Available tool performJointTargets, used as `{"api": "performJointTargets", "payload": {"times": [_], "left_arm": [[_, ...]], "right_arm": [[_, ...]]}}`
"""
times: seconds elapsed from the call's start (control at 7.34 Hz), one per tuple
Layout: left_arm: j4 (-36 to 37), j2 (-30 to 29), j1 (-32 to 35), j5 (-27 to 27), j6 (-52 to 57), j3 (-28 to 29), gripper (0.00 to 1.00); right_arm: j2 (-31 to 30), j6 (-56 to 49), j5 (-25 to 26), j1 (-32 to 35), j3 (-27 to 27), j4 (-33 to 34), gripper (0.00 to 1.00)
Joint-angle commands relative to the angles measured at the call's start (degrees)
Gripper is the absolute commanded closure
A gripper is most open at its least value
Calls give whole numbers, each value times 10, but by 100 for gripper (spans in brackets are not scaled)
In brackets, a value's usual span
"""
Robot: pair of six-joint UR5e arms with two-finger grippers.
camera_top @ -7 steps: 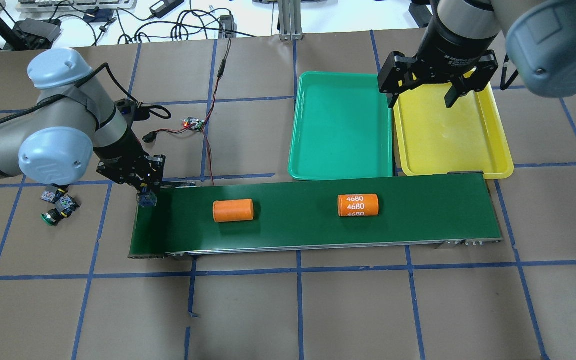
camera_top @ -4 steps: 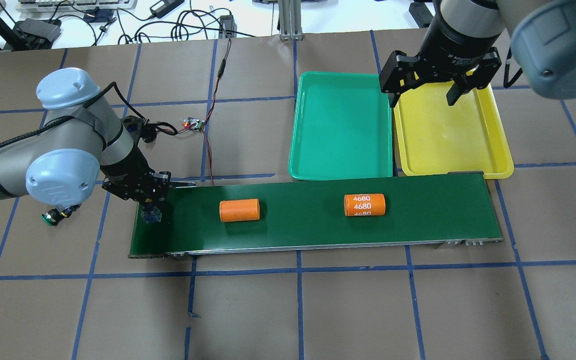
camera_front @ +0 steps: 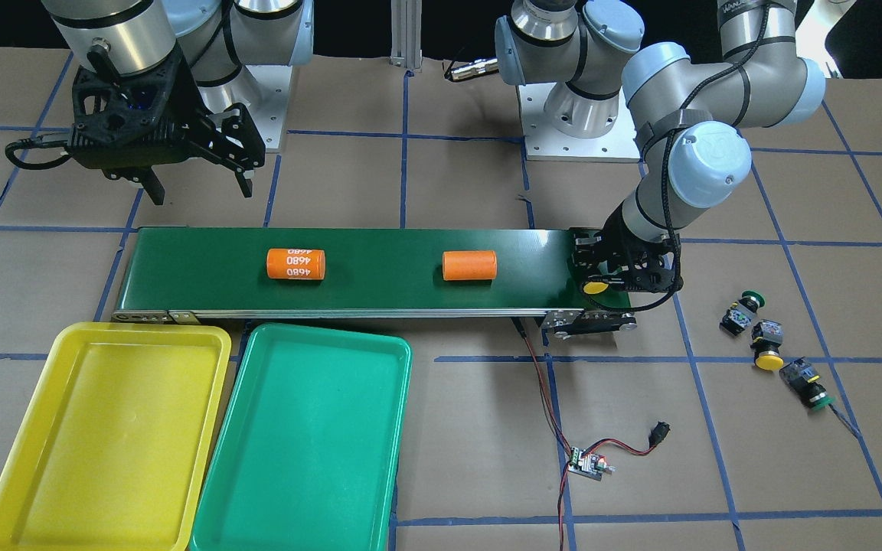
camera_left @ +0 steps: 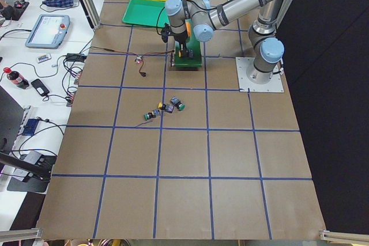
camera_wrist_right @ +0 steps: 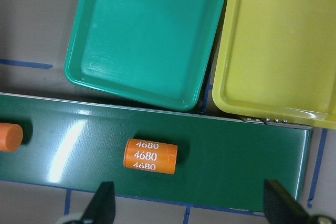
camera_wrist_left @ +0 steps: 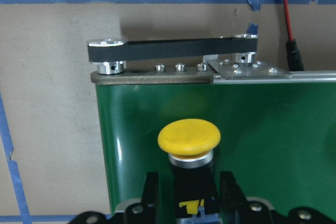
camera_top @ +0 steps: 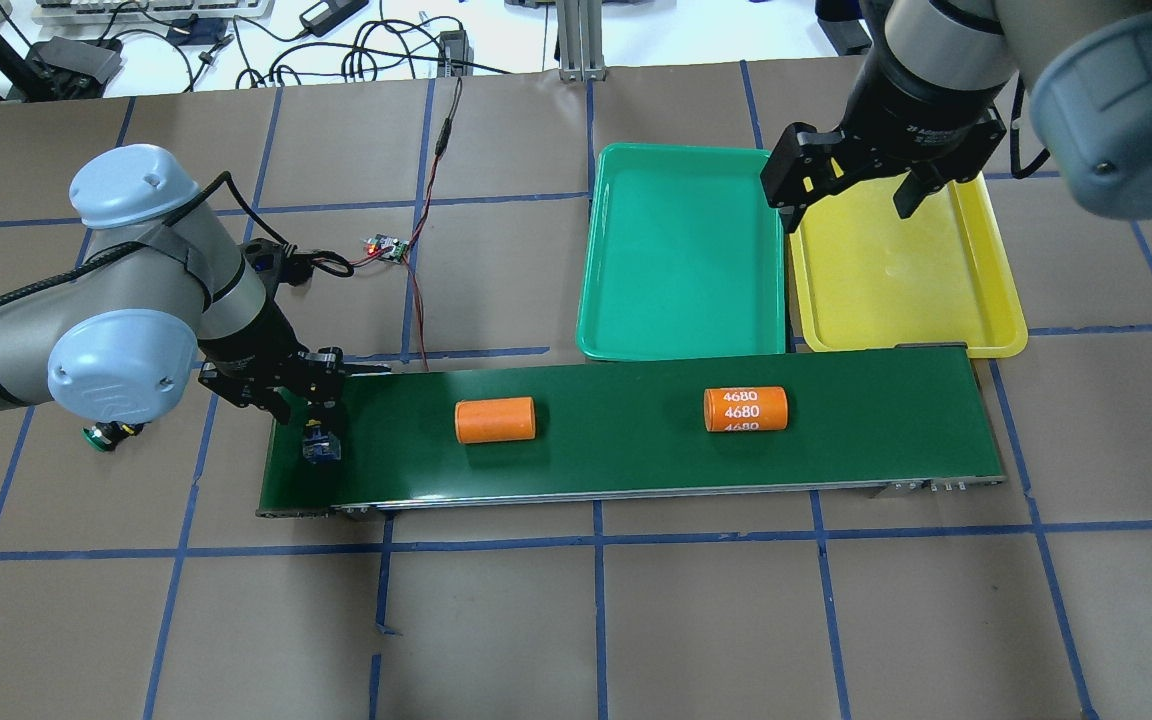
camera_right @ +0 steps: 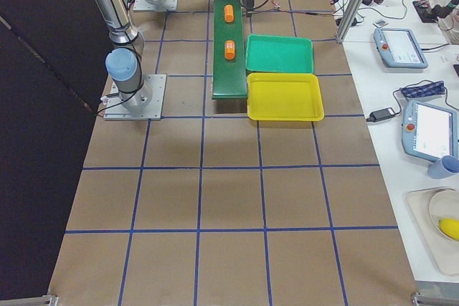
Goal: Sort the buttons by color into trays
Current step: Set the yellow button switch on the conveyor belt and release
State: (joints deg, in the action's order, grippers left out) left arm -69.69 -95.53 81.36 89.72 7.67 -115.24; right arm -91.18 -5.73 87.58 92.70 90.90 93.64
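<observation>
A yellow button [camera_wrist_left: 189,139] lies on the left end of the conveyor belt [camera_top: 636,450], its cap [camera_front: 596,287] pointing at the trays. My left gripper [camera_top: 308,408] hangs just above it, open, with small gaps on both sides of the black body. Three more buttons lie on the paper beyond the belt end: green [camera_front: 739,310], yellow [camera_front: 766,346], green [camera_front: 808,383]. The green tray [camera_top: 681,346] and yellow tray [camera_top: 998,285] sit side by side behind the belt, both bare. My right gripper [camera_top: 848,208] hovers open and holds nothing, over the inner edge of the yellow tray.
Two orange cylinders ride the belt, a plain one [camera_top: 495,420] and one marked 4680 [camera_top: 745,409]. A small circuit board [camera_top: 386,247] with red and black wires lies behind the belt's left end. Brown paper with blue tape lines covers the table.
My left gripper carried the yellow button onto the belt's left end and opened, leaving it there. Both orange cylinders and the button drifted right along the belt. The right gripper shifted slightly.
</observation>
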Motion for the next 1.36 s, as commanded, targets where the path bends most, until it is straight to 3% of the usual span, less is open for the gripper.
{"api": "performJointTargets", "payload": {"times": [0.0,0.27,0.55,0.82,1.23], "left_arm": [[-9,6,-14,3,0,50,0],[-53,-16,-79,1,16,150,0],[-32,-62,-139,9,60,187,0],[101,-137,-189,12,95,203,0],[189,-211,-247,11,151,204,0]], "right_arm": [[-5,-10,0,0,4,0,0],[-6,-6,0,0,4,0,0],[-5,-3,1,-1,4,0,0],[-7,11,1,0,5,1,0],[-8,67,3,0,3,7,0]]}}
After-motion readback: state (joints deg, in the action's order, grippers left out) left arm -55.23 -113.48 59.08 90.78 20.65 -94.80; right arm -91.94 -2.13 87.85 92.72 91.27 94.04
